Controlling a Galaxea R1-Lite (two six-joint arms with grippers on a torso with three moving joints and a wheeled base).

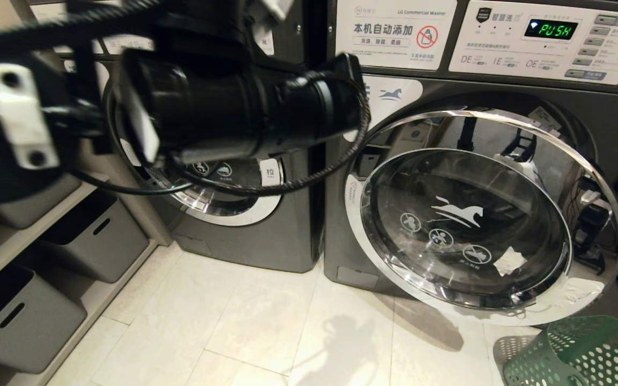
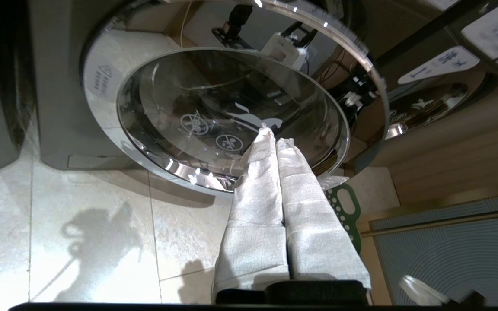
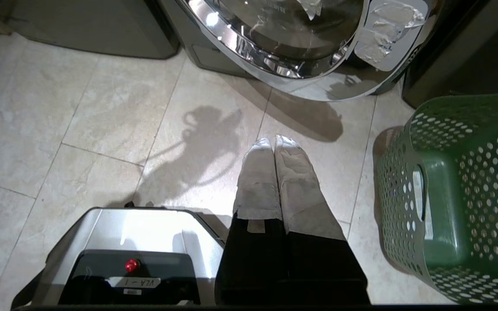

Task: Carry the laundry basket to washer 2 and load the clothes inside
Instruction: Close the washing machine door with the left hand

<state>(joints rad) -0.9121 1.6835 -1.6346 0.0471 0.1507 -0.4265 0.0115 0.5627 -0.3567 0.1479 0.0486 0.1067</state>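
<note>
Room: pale tiled floor (image 3: 102, 112) lay before two dark grey washers, with grey storage bins (image 1: 94, 236) on shelves at your robot's left.
Left gripper: you had the left gripper (image 2: 275, 140) with its wrapped fingers pressed together, holding nothing, its tips in front of the glass of the door (image 2: 231, 116); whether they touched the glass, the pictures did not tell.
Right gripper: the right gripper (image 3: 273, 141) was also closed and empty, pointing down over bare floor, between the robot's base (image 3: 132, 242) and the laundry basket (image 3: 456, 194).
Washer 2: washer 2 (image 1: 502, 214) stood in front; its round door with the chrome rim (image 1: 604, 203) stood partly open.
Basket: it stood on the floor just beside the washer's lower right corner, near the right gripper but not touching.
Clothes: no clothes were visible; the inside of the basket was in view and looked empty.
Step in hand: I judge that you no longer had to open the door first.
Open room: floor to the left of the door was free; at the right the basket stood near the door's swing, so mind that edge.
</note>
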